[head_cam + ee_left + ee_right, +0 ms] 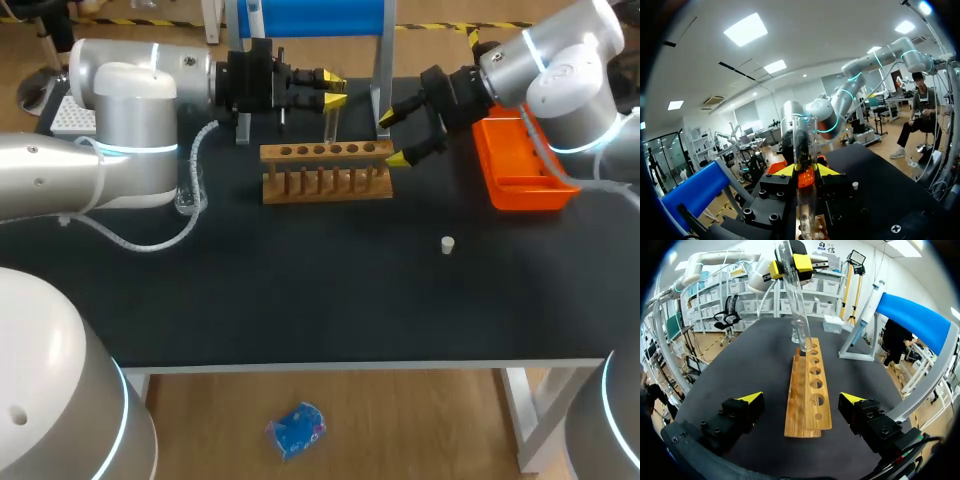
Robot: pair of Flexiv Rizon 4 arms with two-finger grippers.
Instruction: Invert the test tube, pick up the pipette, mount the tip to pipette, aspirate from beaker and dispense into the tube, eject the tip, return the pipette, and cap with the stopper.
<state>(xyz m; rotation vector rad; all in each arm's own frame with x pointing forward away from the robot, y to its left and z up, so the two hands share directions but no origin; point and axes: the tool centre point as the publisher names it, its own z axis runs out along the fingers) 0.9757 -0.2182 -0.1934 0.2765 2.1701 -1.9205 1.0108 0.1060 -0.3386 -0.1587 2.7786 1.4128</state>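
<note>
Currently the left fingers [333, 98] are clamped on the test tube [330, 118], upper middle of the head frame, just behind the wooden rack [325, 172]. The tube hangs roughly upright below the yellow tips, with its lower end at the rack's back edge. I can't tell if it touches the wood.

Left wrist view agrees. The tube [805, 145] runs straight up between the left fingers [782, 171], one tip on the glass each side.

The right fingers [398, 158] are spread wide and holding nothing. They sit right of centre in the head frame at the rack's right end, one tip behind that end and the other just off it. In the right wrist view the right fingers [752, 398] stand far apart. The rack [807, 385] lies lengthwise ahead of the gap between them, untouched. Over the rack's far holes I see the tube [796, 305] slightly tilted, gripped near its upper end by the left fingers [802, 262].

The stopper [448, 244] is small and white. It sits alone on the bench [300, 300], right of centre and lower in the frame than the rack, well apart from both arms. It also shows in the left wrist view [855, 185], beyond the tube.

The orange tray [520, 165] is at the right of the frame, beside my right arm. The blue stand [310, 18] is top centre, behind the rack.
</note>
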